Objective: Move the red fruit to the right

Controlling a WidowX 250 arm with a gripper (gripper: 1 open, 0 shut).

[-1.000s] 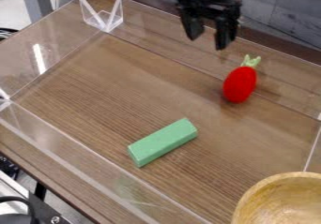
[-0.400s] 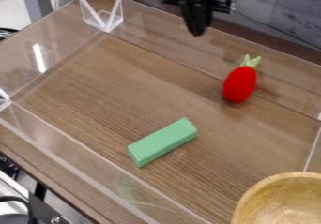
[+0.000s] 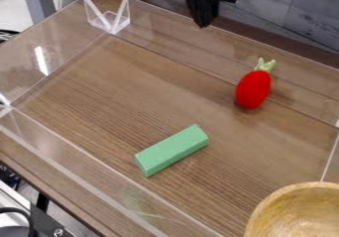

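Observation:
The red fruit [image 3: 253,86], a small strawberry-shaped toy with a green leafy top, lies on the wooden floor of the clear tray at the right. My black gripper [image 3: 204,21] hangs above the tray's far side, up and to the left of the fruit, well apart from it. Its fingers are pressed together with nothing between them.
A flat green rectangular block [image 3: 172,149] lies near the tray's front middle. Clear acrylic walls [image 3: 59,172] ring the wooden floor. A wooden bowl's rim [image 3: 294,213] shows at the bottom right corner.
The gripper has gone from open to shut and has risen and shifted slightly left. The fruit and the green block have stayed where they were.

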